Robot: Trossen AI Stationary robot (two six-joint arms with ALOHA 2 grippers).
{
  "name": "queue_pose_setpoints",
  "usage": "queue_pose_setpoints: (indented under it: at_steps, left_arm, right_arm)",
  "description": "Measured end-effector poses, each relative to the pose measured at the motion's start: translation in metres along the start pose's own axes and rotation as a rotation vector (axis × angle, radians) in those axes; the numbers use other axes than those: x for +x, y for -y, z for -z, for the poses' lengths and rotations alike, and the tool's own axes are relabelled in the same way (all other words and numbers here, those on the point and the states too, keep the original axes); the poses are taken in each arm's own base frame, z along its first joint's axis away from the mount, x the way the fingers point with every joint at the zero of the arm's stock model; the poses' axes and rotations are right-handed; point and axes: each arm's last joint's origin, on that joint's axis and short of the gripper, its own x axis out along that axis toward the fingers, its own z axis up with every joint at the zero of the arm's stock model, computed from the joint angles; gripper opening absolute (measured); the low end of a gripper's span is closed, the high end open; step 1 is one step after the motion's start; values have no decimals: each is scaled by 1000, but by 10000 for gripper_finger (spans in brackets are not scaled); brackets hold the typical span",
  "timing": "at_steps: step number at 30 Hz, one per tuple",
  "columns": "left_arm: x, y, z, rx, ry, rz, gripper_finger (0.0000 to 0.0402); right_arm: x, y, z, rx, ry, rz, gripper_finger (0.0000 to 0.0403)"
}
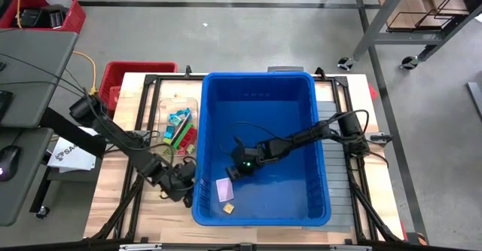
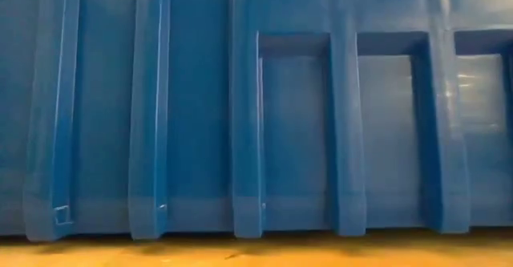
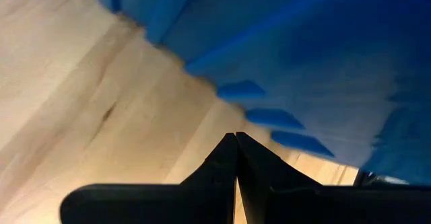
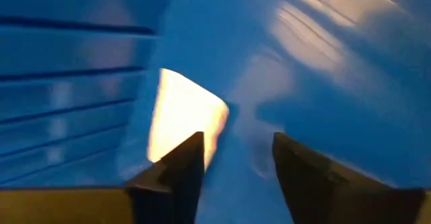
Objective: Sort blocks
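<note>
Inside the blue bin [image 1: 260, 100], a pale pink block [image 1: 225, 188] and a small yellow block [image 1: 227, 206] lie on the floor near the near wall. My right gripper [image 1: 231, 173] reaches into the bin, slanting down, just far of the pink block. In the right wrist view it [image 4: 236, 150] is open, and the pale block [image 4: 183, 113] lies just ahead of one finger; nothing is between the fingers. My left gripper [image 1: 185, 183] is outside the bin at its near left corner. It [image 3: 236, 140] is shut and holds nothing, low over the wooden table [image 3: 87, 116].
A clear tray [image 1: 179, 127] with several coloured blocks sits on the table left of the bin. A red crate [image 1: 124, 81] stands at the far left corner. In the low view the bin's outer wall [image 2: 296, 123] fills the picture.
</note>
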Motion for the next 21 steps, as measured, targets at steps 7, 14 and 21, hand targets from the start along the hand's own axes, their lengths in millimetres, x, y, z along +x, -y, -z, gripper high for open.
queue_pose_setpoints:
  at_steps: [7,14,21]
  left_arm:
    - [19,6,-8,29,-4,64,0]
    - [35,5,-13,17,-1,60,0]
    - [40,2,-20,24,14,45,0]
  right_arm:
    - [3,-4,15,7,-23,11,192]
    - [14,-5,33,54,-50,11,193]
    - [19,-9,42,88,-25,-5,193]
